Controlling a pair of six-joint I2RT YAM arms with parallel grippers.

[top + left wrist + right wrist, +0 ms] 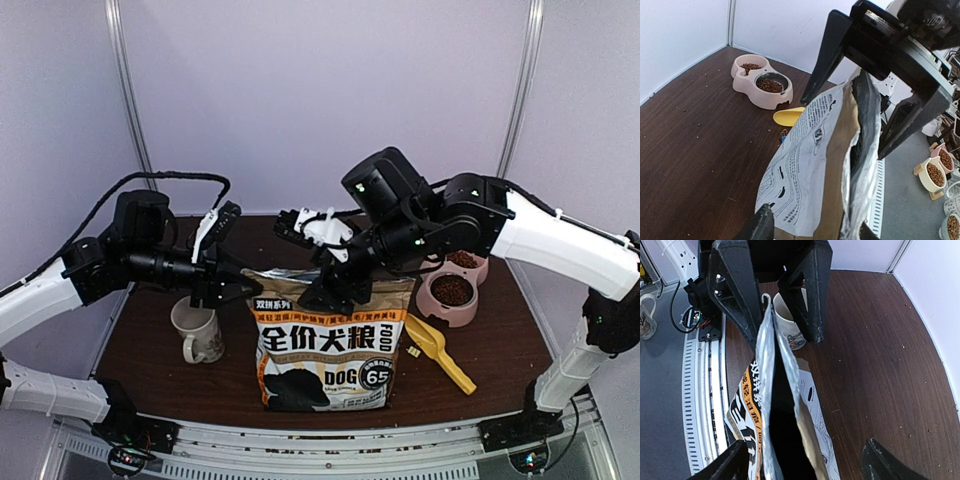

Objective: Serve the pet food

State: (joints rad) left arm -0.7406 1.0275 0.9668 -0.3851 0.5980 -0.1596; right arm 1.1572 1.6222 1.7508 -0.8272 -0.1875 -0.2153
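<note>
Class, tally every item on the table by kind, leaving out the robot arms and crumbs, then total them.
Dog food bag: 1
Mug: 1
Double pet bowl: 1
Yellow scoop: 1
Small clip: 1
Total: 5

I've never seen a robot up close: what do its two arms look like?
The left arm and right arm have white shells with black joints and black cables. Green lights dot the right arm. The left end effector and right end effector are black with two angular fingers.
</note>
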